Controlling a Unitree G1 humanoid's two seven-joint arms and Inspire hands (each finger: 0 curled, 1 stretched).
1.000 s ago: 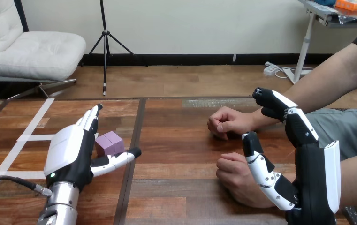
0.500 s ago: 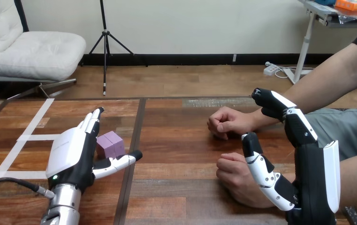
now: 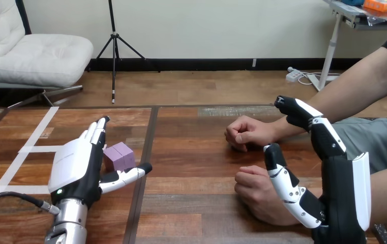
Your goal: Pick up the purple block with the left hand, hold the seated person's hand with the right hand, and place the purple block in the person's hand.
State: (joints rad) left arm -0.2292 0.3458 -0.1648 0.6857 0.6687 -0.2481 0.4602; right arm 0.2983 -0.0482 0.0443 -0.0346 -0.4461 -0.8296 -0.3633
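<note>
table | purple block left | white tape far left | person's far hand, near hand right

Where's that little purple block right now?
In the head view's left half, the purple block sits on the table, between the left hand's straight fingers and thumb.

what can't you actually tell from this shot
- Head view: the left hand covers the block's left side, so whether the two touch cannot be told.
- Head view: the right hand's thumb crosses in front of the person's nearer hand; touching or just above is unclear.
- Head view: that nearer hand lies knuckles up, so its palm is hidden.
- Head view: the bottom edge cuts off the right hand's base.
</note>
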